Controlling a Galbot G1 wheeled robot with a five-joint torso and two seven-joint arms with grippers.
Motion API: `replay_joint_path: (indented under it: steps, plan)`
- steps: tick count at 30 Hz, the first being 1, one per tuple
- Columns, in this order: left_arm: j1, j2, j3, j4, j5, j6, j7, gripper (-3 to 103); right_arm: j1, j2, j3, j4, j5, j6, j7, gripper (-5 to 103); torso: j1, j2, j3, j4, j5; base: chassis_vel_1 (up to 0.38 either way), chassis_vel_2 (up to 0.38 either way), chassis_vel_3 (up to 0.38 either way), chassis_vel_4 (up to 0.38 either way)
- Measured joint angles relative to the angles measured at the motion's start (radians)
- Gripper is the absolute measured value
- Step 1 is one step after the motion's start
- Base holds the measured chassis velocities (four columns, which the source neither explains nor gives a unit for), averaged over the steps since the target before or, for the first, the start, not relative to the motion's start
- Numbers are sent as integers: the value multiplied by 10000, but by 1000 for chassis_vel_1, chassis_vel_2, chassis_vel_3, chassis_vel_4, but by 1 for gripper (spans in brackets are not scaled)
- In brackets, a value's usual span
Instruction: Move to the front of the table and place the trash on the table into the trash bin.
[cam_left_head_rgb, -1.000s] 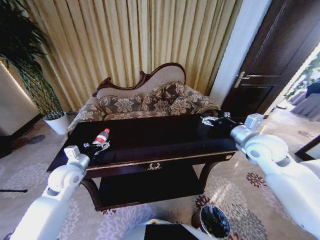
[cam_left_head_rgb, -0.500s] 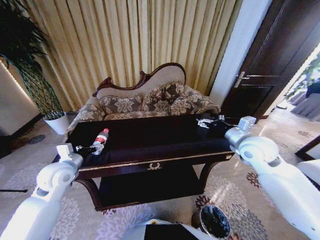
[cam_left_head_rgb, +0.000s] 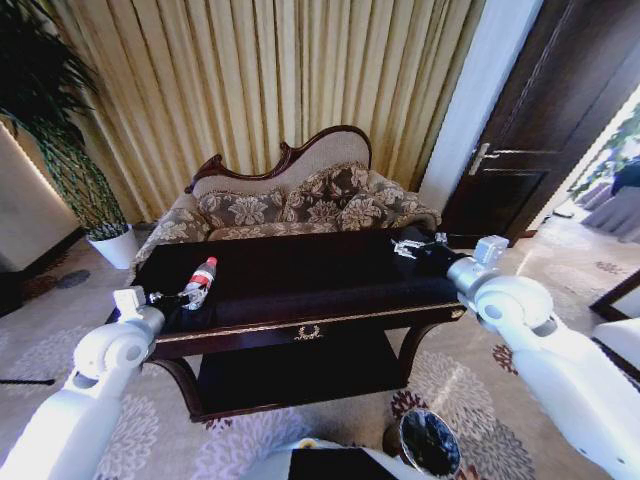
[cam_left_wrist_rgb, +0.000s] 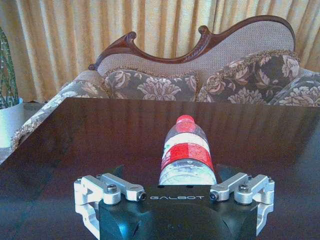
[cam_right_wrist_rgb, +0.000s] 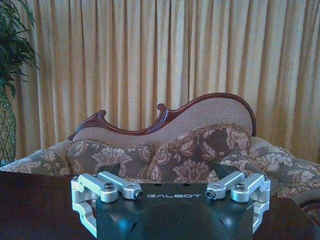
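I am lining my left hand (cam_left_wrist_rgb: 175, 200), released and fingers spread, up behind the water bottle (cam_left_wrist_rgb: 186, 152) lying on the table (cam_left_head_rgb: 300, 275); closing off-centre is likely rolling the round bottle away.

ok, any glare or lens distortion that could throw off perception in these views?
Head view: strong wide-angle bending of door and curtains at the edges; bright overexposed doorway at the right edge. Left wrist view: the glossy dark-mahogany table shows bright sheen near its far edge, mirroring the sofa and curtains; the clear plastic bottle with red label stays readable. Right wrist view: even light, no glare.
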Motion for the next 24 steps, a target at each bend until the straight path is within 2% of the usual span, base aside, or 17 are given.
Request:
replay_joint_path:
  steps: [20,22,24]
  plan:
    - [356,25,-302,-112,-99,-22,-10,102,-70,139,45,177,2,17,-1,100,0,0,0,1,0,0,0,0,0]
    - [369,20,-321,-115,-112,-22,-10,98,-73,150,41,188,2,18,0,100,0,0,0,1,0,0,0,0,0]
    - [414,-7,-355,-122,-141,-24,-9,88,-76,173,41,222,4,20,-1,100,0,0,0,0,0,0,0,0,0]
